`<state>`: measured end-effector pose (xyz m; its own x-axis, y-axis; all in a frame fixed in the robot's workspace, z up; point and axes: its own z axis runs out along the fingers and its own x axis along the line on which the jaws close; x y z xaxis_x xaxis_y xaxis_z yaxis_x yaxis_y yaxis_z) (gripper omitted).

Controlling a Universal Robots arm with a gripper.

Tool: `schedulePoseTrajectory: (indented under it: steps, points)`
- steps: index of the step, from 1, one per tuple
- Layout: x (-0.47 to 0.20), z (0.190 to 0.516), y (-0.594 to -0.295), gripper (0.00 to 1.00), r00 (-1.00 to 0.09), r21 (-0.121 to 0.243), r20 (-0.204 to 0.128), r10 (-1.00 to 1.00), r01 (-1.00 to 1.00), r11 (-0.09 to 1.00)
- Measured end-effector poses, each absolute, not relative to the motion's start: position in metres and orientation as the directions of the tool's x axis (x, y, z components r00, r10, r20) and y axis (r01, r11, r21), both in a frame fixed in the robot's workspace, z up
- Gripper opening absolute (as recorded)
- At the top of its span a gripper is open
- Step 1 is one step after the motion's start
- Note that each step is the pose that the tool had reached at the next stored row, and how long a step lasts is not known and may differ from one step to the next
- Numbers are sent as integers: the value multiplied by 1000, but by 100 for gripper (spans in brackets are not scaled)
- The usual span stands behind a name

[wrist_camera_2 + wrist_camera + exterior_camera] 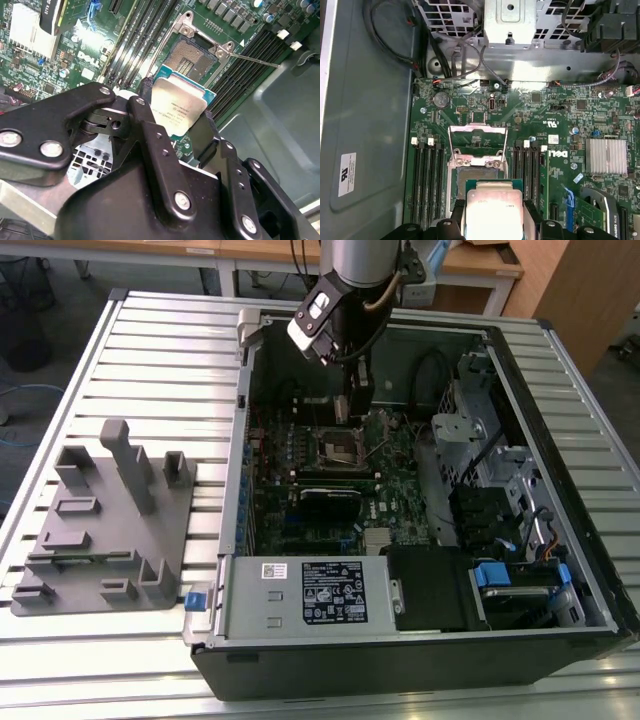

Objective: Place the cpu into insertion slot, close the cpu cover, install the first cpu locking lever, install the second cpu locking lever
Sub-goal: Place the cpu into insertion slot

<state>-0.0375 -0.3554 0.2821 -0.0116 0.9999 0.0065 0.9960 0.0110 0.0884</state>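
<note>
The cpu (pixel 177 107), a flat square chip with a pale metal top, is pinched between my black fingers; my gripper (pixel 176 106) is shut on its two edges. It hangs a little above the board, just beside the insertion slot (pixel 189 56), whose dark centre lies bare. In the first wrist view the cpu (pixel 492 210) overlaps the near edge of the insertion slot (pixel 476 175), and the cpu cover (pixel 452 145) stands swung open behind it. A thin locking lever (pixel 257 60) sticks out loose. From outside, my gripper (pixel 354 400) reaches into the case over the insertion slot (pixel 340 447).
Black memory slots (pixel 427 180) flank the socket on both sides. A finned heatsink (pixel 606 156) and a metal drive cage (pixel 512 22) sit nearby. A boxed power supply (pixel 320 592) fills the case's near side. A grey fixture block (pixel 110 520) lies on the ribbed table at the exterior view's left.
</note>
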Motion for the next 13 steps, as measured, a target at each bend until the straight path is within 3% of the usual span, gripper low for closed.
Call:
schedulePoseTrajectory:
  steps: [4, 13]
  points:
    - [-37, 281, -355, 54, -11, 87, 11, 1000, 996, 10]
    - [-37, 277, -355, 54, -11, 88, 60, 998, 996, 6]
